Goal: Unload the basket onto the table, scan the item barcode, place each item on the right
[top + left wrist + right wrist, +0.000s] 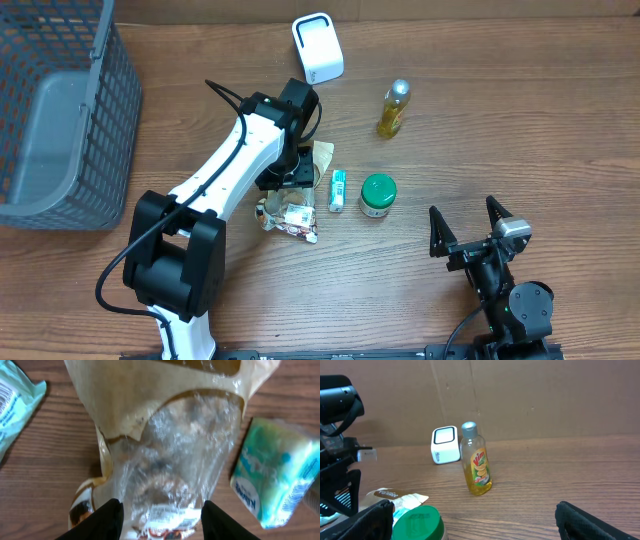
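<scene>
The item, a brown-and-clear snack bag (297, 218) (170, 460), lies on the wooden table near its middle. My left gripper (292, 185) (162, 522) is down over it, and its black fingers (107, 520) are still part open over the crinkled lower end, where a white printed label shows. The white scanner (317, 47) (445, 444) stands at the back of the table, away from the bag. My right gripper (468, 235) (485, 522) hovers wide open at the front right with nothing between its fingers.
A teal tissue pack (337, 190) (275, 480) and a green-lidded jar (378, 195) (417, 522) lie just right of the bag. Another teal pack (15, 405) is on its other side. A yellow bottle (393, 108) (476, 460) stands further back. A grey wire basket (60, 110) fills the left.
</scene>
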You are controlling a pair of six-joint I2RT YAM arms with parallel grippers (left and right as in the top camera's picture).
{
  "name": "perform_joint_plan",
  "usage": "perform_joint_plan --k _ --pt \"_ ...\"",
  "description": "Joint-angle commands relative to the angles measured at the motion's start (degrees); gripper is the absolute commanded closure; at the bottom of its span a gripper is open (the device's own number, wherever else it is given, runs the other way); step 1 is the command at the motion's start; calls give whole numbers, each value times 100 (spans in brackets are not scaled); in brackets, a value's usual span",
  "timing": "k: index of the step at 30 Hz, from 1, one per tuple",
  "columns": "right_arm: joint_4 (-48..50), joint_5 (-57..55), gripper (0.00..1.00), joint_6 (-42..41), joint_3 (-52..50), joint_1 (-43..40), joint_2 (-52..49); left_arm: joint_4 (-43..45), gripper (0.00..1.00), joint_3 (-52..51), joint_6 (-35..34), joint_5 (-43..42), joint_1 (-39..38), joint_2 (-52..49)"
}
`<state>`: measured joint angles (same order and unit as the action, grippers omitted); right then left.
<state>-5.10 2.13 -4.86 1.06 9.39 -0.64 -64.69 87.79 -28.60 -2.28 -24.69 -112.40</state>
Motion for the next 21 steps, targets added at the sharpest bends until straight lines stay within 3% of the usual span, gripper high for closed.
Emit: perform_joint_plan --k 1,21 --pt "44 9 0 22 -61 -13 42 168 46 -286 -125 164 -42 -42" --pt "44 7 0 22 -61 -13 42 876 59 -894 -122 249 -42 -42"
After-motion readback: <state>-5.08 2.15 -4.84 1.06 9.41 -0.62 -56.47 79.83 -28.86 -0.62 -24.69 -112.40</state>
